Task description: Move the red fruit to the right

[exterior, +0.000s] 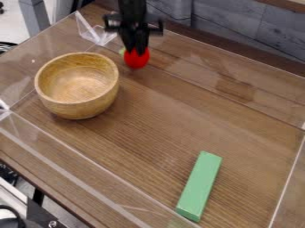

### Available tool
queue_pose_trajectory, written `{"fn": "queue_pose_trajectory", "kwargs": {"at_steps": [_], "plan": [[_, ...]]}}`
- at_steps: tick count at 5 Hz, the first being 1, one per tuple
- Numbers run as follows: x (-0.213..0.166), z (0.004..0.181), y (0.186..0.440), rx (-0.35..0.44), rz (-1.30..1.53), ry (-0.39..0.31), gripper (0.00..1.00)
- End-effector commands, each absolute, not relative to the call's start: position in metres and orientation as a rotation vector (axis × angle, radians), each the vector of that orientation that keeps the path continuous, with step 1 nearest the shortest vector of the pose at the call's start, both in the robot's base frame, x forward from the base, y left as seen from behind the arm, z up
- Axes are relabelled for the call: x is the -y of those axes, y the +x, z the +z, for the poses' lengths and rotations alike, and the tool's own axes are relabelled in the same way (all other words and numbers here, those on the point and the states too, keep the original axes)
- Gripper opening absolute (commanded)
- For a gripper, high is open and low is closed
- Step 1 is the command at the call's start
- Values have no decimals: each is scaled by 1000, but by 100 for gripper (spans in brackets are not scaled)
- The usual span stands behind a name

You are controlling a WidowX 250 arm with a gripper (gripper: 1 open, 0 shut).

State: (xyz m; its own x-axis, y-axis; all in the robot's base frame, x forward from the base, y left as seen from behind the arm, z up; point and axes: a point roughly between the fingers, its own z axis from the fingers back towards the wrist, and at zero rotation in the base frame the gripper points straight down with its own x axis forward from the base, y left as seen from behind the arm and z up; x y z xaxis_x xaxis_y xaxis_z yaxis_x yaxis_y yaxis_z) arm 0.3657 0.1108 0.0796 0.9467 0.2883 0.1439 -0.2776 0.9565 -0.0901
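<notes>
The red fruit point(137, 60) is a small bright red rounded toy at the back of the wooden table, just right of the bowl's far side. My black gripper point(137, 49) points straight down onto it from above, its fingers closed around the fruit's top. The fruit hangs slightly above the table surface. Its leafy top shows as a small green bit beside the fingers, on the bowl side.
A wooden bowl point(77, 85) stands at the left, close to the fruit. A green block point(201, 185) lies near the front right. Clear plastic walls point(286, 178) fence the table's edges. Bare wood point(202, 107) stretches to the right of the fruit.
</notes>
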Motion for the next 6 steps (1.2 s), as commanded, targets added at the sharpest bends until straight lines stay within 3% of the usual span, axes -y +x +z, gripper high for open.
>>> {"fn": "queue_pose_trajectory", "kwargs": {"at_steps": [1, 2, 3, 5, 6], "plan": [[-89, 128, 371, 257, 241, -85, 0], [-51, 136, 369, 260, 171, -107, 0], [-6, 131, 367, 250, 86, -119, 0], [67, 105, 363, 209, -11, -111, 0], [84, 88, 360, 183, -10, -108, 0]]}}
